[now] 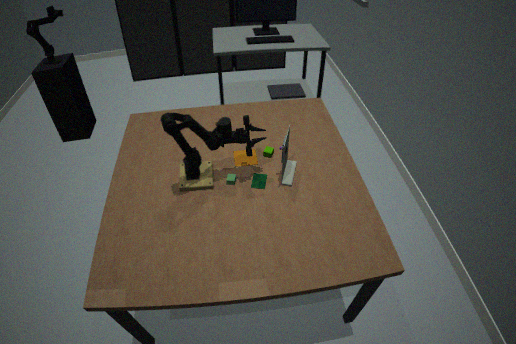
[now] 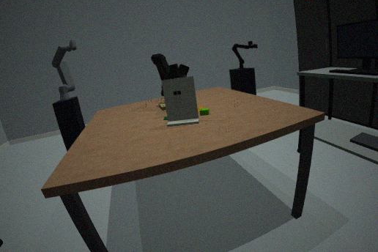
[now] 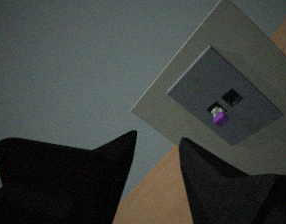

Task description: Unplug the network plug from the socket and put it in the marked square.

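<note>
The upright panel [image 1: 286, 142] [image 2: 181, 108] [image 3: 218, 27] has a grey socket block [image 3: 197, 82] on its face toward the arm. The network plug [image 1: 282, 147] [image 3: 220, 118], purple with a pale front part, sits in one of the block's two holes; the other hole [image 3: 232, 97] is empty. Its thin tab cannot be made out. My gripper [image 1: 265, 134] [image 3: 158, 140] is partly open with nothing between its fingers. It hangs above the table, short of the panel, with the plug to the right of the fingertips in the wrist view. A flat dark green square [image 1: 259, 181] lies on the table.
An orange block [image 1: 245, 158] lies below the gripper. A bright green block [image 1: 268, 151] [image 2: 204, 111] lies near the panel. A small pale green block [image 1: 231, 179] lies between the arm's base plate [image 1: 196, 184] and the dark green square. The panel's white foot [image 1: 289, 174] [image 2: 183, 122] rests on the table.
</note>
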`<state>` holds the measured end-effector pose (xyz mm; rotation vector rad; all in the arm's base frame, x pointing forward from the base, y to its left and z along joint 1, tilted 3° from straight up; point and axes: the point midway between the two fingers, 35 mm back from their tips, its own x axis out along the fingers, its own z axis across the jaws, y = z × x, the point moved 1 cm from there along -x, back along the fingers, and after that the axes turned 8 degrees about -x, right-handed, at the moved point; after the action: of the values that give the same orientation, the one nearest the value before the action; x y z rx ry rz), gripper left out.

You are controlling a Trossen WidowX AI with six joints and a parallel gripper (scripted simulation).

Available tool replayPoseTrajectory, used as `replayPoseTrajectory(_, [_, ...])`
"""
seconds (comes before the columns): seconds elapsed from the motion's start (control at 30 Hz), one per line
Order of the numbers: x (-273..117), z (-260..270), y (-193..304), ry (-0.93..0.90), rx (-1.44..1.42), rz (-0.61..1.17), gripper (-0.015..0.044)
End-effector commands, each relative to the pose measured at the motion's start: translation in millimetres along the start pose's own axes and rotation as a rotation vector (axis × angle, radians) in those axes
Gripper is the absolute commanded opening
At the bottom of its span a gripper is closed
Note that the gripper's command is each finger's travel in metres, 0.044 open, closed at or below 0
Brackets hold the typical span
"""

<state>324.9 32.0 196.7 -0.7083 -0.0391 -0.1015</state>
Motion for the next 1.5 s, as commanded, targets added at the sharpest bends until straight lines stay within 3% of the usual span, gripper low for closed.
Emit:
replayPoseTrajectory(0.0, [-10.0,-14.6,13.5,0.024,0.146,-0.010,0.0156])
replayPoseTrajectory(0.37, [-41.1,-42.9,33.8,0.060,0.495,-0.042,0.0156])
replayPoseTrajectory(0.63, [-42.4,-44.3,34.3,0.062,0.516,-0.044,0.0156])
replayPoseTrajectory(1.03, [10.6,-55.9,20.9,0.058,0.514,-0.046,0.0156])
replayPoseTrajectory(1.47, [25.4,-58.8,17.3,0.057,0.515,-0.047,0.0156])
